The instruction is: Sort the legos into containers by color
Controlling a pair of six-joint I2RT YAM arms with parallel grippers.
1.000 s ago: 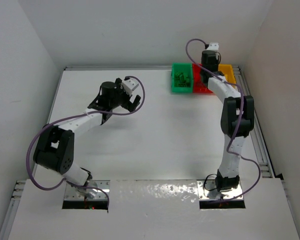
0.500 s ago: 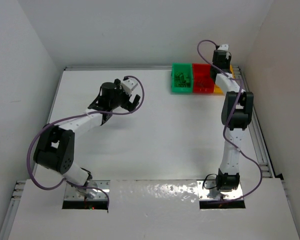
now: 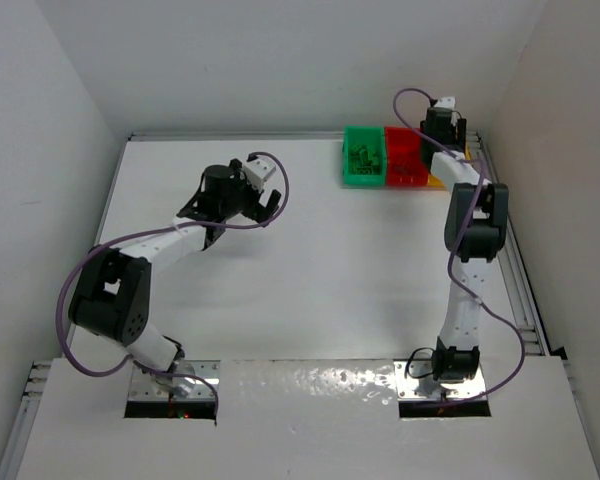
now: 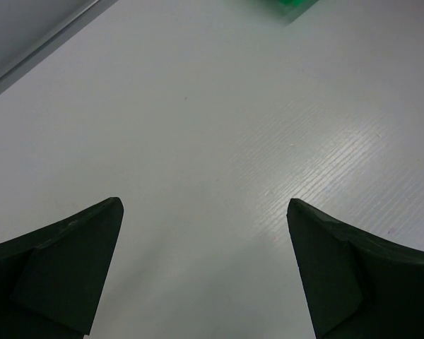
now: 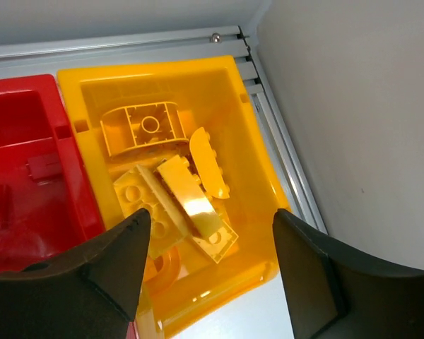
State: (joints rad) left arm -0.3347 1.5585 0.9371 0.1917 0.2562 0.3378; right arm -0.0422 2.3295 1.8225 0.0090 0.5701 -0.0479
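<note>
— Where do the containers [image 3: 385, 157] stand?

— In a row near the far right corner of the table [image 3: 330, 270], close to its far edge. The green bin [image 3: 363, 155] comes first, then the red bin [image 3: 405, 160], and the yellow bin [image 5: 155, 67] is nearest to the right edge.

— And the right gripper [image 5: 210, 215]?

— It hangs directly above the yellow bin. Its jaws stand moderately apart and nothing is between them. Below them several yellow bricks [image 5: 177, 191] lie in a loose heap on the bottom of this bin, one with its hollow underside up.

— Are other bricks in view?

— Small green bricks [image 3: 362, 157] are inside the green bin. In the red bin I think there are red pieces, but red on red is difficult to separate in the wrist view.

— What about the left gripper [image 4: 203, 203]?

— It is over the left half of the table, well apart from the bins, with its jaws spread wide and holding nothing. Under it I see only bare white surface.
</note>
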